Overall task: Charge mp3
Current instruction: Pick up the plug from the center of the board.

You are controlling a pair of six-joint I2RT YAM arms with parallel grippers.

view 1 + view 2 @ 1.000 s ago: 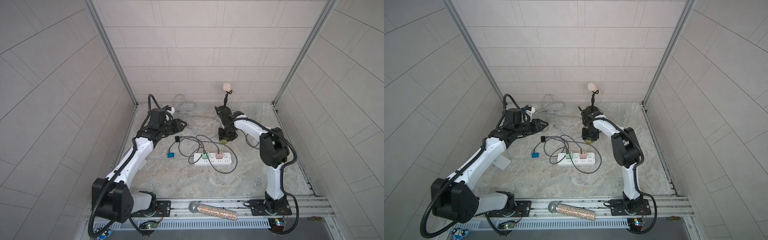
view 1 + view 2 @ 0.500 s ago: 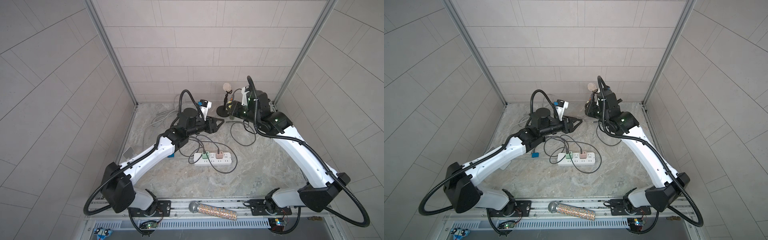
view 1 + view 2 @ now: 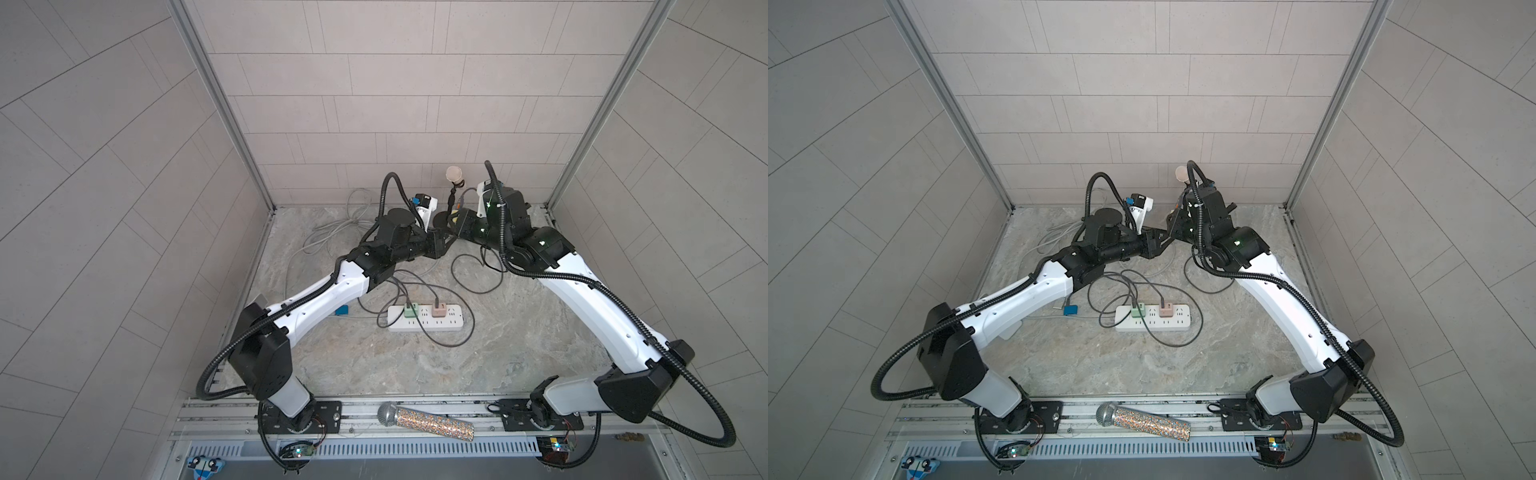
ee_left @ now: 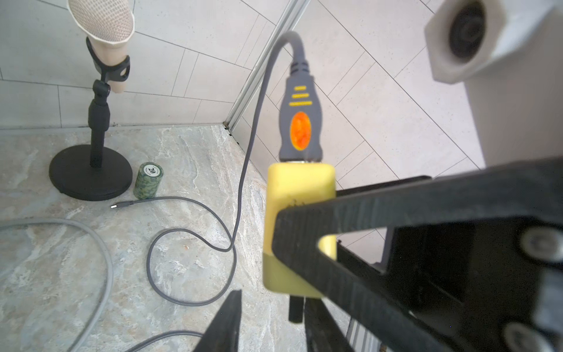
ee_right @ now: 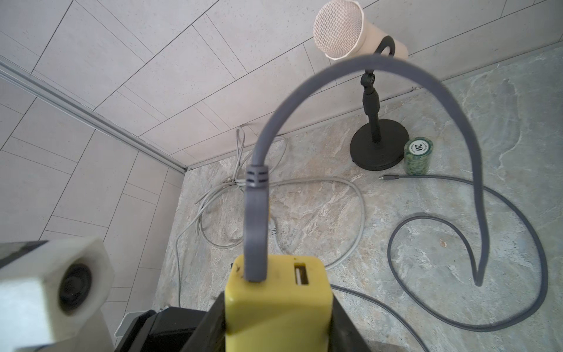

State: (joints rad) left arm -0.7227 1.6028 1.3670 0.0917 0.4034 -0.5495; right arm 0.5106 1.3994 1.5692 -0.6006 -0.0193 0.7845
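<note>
Above the far edge of the tabletop (image 3: 415, 374), about midway along it, the two grippers meet nose to nose. The right gripper (image 5: 277, 317) is clamped on the sides of a yellow charger (image 4: 298, 213). A grey cable (image 4: 243, 170) goes into the charger's top through an orange-marked plug (image 4: 300, 128). The left gripper (image 3: 442, 245) has its fingers apart, below the charger, and grips nothing that I can see.

Both arms reach forward and inward from the near edge, forearms slanting toward each other.

The step looks like seating the plug. The right should hold firm while the left pushes straight along the plug, not sideways.

The cable's small end (image 4: 114, 206) lies loose by the microphone stand (image 4: 91, 170). The small blue thing (image 3: 1071, 309), likely the mp3 player, sits beside the power strip (image 3: 426, 318), on its left-edge side.
</note>
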